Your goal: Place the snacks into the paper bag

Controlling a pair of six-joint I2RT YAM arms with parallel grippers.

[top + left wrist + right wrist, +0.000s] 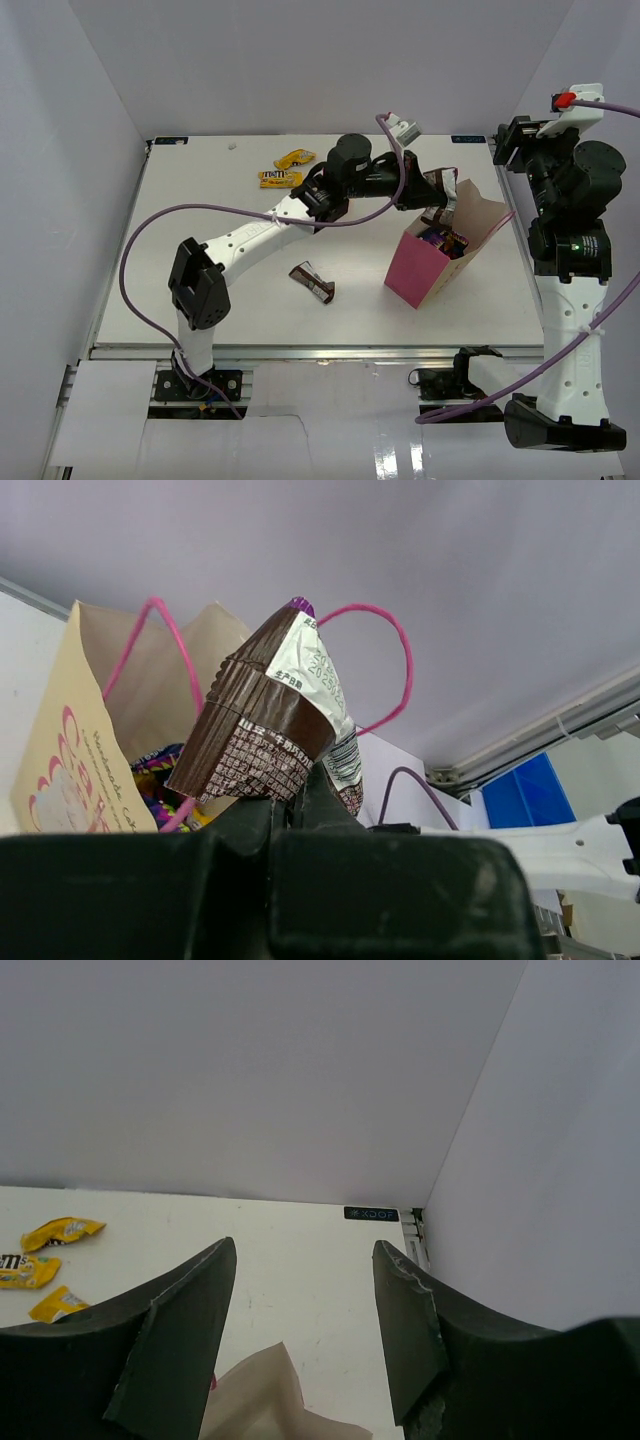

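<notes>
Top view, centre right: the left gripper [428,192], jaws pinching a brown bar [441,186], is hovering over the paper bag [420,272]. Left wrist view: the bar is sitting between the pink handles [400,650]; best lowered past them before release. Right wrist view: the right gripper [302,1252] is hanging with jaws spread, empty.

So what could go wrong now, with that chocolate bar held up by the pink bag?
1. The left gripper pinches the brown bar only by its lower end, so it might slip out early and land outside the paper bag.
2. The cord handles arch close behind the bar; it could snag one.
3. The right gripper hangs open, off the bag, so a bump might tip it.
</notes>
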